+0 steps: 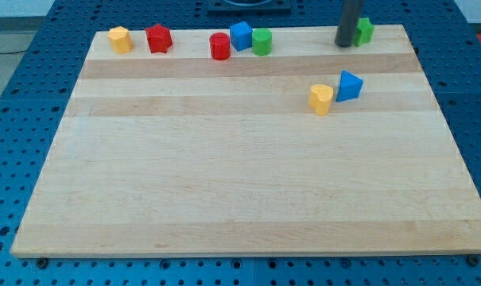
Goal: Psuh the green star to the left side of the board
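my tip [344, 44] stands at the upper right of the surface [224, 191], touching the green star [364, 30]; no pincer shows.

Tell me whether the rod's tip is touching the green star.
Cannot tell. In the camera view my tip overlaps the left edge of the green star at the board's top right, so neither contact nor gap shows.
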{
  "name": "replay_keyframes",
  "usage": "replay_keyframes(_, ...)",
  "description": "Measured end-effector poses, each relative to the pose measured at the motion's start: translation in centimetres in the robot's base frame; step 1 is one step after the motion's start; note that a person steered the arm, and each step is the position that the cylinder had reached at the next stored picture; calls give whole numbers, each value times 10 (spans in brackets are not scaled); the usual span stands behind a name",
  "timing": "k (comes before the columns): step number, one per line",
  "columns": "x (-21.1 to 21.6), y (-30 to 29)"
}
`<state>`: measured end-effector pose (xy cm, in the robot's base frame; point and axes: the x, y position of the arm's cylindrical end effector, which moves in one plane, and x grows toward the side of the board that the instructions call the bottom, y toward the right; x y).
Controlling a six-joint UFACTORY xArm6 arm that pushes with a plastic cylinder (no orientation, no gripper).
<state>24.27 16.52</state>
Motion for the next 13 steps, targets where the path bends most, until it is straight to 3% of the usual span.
replay_keyframes(3,-10,-41)
replay_keyframes(6,-23,-159)
replay_keyframes(7,0,-182)
replay_keyframes(11,86,-173)
replay_keyframes(13,127,-135)
